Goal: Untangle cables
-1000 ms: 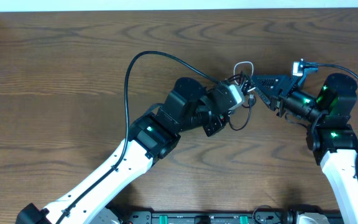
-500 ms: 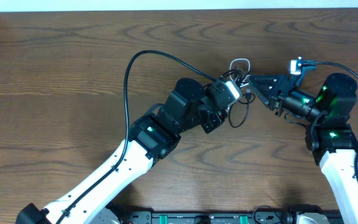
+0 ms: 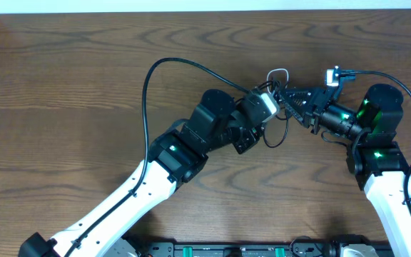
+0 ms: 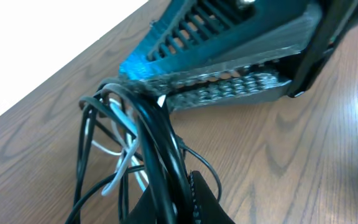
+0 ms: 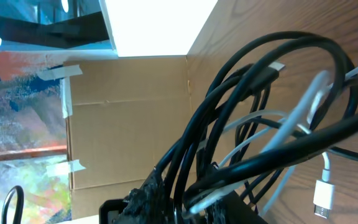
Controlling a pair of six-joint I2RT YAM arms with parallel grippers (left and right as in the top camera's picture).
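Observation:
A tangled bundle of thin black cables [image 3: 275, 121] with one white cord [image 3: 278, 72] sits between both grippers at the table's middle. My left gripper [image 3: 271, 96] is shut on black strands of the bundle; in the left wrist view the black cables [image 4: 157, 143] run up between its fingers, with the white cord [image 4: 124, 163] beside them. My right gripper [image 3: 282, 95] is shut on the same bundle from the right. In the right wrist view black cables [image 5: 229, 118] and the white cord [image 5: 303, 106] pass through its jaws, and a white plug [image 5: 323, 194] hangs at the lower right.
The wooden table [image 3: 84, 93] stretches left and behind. The left arm's thick black wire [image 3: 164, 66] arcs over the table. A cardboard wall [image 5: 123, 118] shows in the right wrist view.
My right gripper has moved left and closed in on the bundle beside the left gripper. The bundle has shifted slightly up and left.

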